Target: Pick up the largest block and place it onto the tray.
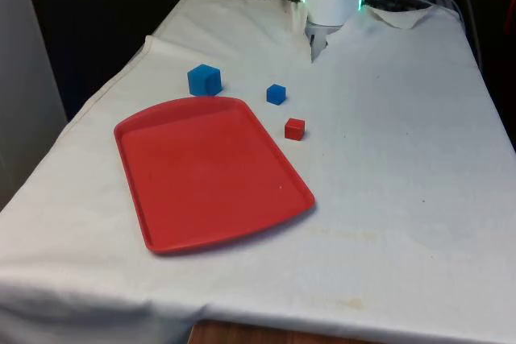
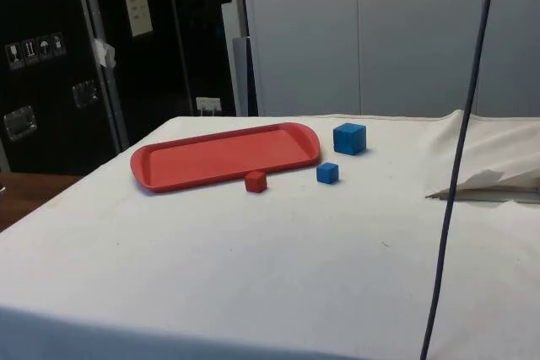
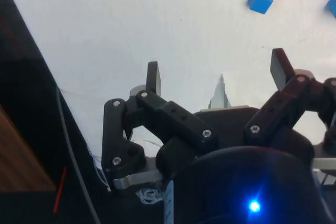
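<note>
Starting from the far end, I read this as the opening step: nothing gripped, the reach not yet begun. Going largest to smallest.

Table cloth (image 1: 387,159): white fabric, soft, creased near the robot's end, lightly stained toward the near edge.

Tray (image 1: 161,223): red, smooth moulded plastic by the look of it, rounded corners, shallow raised rim, nothing lying in it.

Gripper (image 3: 218,72): black, the two fingers spread wide with only cloth between them, hanging over the table's far end, well apart from all three blocks.

Large blue block (image 1: 205,80): my target, a matte cube with crisp edges, sitting flat on the cloth just beside the tray's far rim, toward the front view's left.

Small blue block (image 1: 276,93): same colour, clearly smaller, near the tray's far corner on the front view's right.

Red block (image 1: 294,128): smallest or about level with the small blue one, just beside the tray's long edge.

Next move, as I judge it: carry the gripper across to the large blue block, square the fingers to two opposite faces, descend, close. Flat hard faces should grip cleanly; the tray rim next to it leaves little room on that side.
</note>
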